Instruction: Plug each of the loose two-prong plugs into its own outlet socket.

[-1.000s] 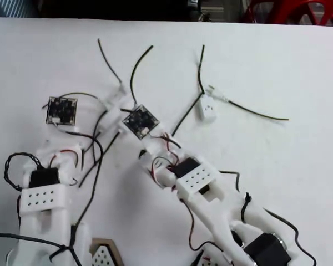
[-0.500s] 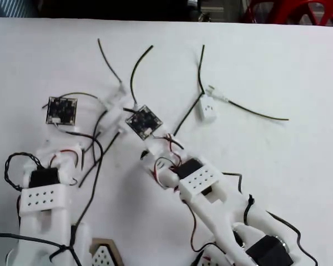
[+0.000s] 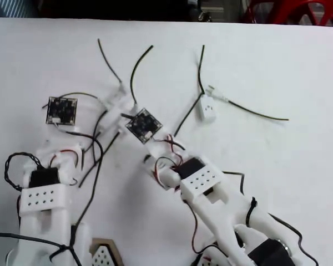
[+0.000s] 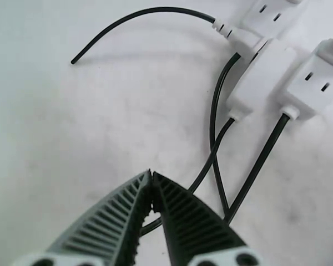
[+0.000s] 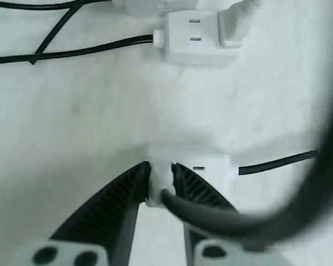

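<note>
In the right wrist view my right gripper [image 5: 160, 169] is shut on a white plug [image 5: 197, 166] held upright at a white socket. Just beyond it lies another white socket [image 5: 191, 36] with two slots, and another white plug [image 5: 238, 19] is plugged into it. My left gripper [image 4: 151, 177] is shut on nothing, low over black cords [image 4: 213, 160]. Three white socket bodies [image 4: 261, 77] lie past it. In the high view a socket [image 3: 207, 111] sits right of centre with a loose pronged plug [image 3: 213, 92] beside it.
Black cords [image 3: 94, 155] criss-cross the table between the two arms. The left arm's wrist board [image 3: 61, 110] is at centre left and the right arm's wrist board [image 3: 143, 124] near the middle. Bare white table [image 3: 288, 66] lies to the right and along the back.
The right arm has drawn back slightly toward the near right, its wrist board shifting with it. The left arm has kept still.
</note>
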`<action>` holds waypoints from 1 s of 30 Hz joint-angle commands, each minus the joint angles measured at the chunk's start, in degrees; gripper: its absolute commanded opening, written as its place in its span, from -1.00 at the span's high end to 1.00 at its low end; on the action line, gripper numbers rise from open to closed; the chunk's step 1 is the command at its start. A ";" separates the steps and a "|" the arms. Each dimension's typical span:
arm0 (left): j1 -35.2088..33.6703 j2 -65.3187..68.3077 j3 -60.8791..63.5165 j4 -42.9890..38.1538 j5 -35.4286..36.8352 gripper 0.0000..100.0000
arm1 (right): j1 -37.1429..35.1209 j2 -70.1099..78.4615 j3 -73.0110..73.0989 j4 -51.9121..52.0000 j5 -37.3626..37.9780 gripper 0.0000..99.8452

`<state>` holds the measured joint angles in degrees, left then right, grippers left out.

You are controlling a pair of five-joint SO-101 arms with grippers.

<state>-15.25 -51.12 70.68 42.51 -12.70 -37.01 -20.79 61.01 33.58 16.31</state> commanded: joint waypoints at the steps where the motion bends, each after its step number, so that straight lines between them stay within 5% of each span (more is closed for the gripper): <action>1: -0.31 -1.45 -0.26 -1.05 0.35 0.95 | 0.75 0.57 1.41 4.70 1.49 0.97; 18: -0.31 -1.45 -0.26 -1.05 0.35 0.95 | 0.40 1.54 -1.93 1.89 1.49 0.97; 30: -0.31 -1.45 -0.26 -1.05 0.35 0.95 | 0.66 12.26 -10.81 13.23 1.23 0.97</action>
<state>-15.25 -51.12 70.68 42.51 -12.70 -37.01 -12.97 51.52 40.26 17.36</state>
